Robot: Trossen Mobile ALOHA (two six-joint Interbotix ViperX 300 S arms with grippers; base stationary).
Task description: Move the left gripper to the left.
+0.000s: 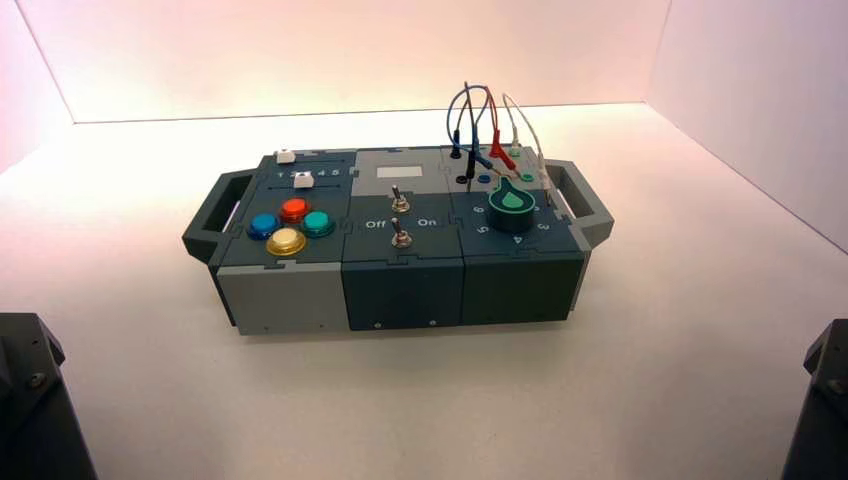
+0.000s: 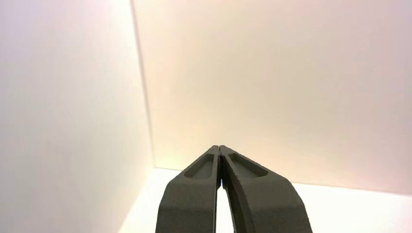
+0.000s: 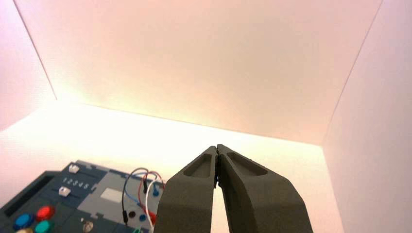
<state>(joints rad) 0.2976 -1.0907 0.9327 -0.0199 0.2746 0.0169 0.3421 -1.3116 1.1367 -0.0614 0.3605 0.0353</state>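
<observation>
My left gripper point(image 2: 219, 147) is shut and empty. It points at the white walls' corner, with no part of the box in its view. In the high view only the left arm's dark base point(image 1: 30, 400) shows at the lower left corner. My right gripper point(image 3: 216, 147) is shut and empty, held above the table to the right of the box point(image 3: 73, 204). The right arm's base point(image 1: 822, 400) shows at the lower right corner of the high view.
The box point(image 1: 400, 280) stands mid-table with four round buttons point(image 1: 288, 226) on its left, two toggle switches point(image 1: 400, 220) in the middle, a green knob point(image 1: 512, 204) and looped wires point(image 1: 490, 125) on its right. White walls point(image 1: 340, 50) enclose the table.
</observation>
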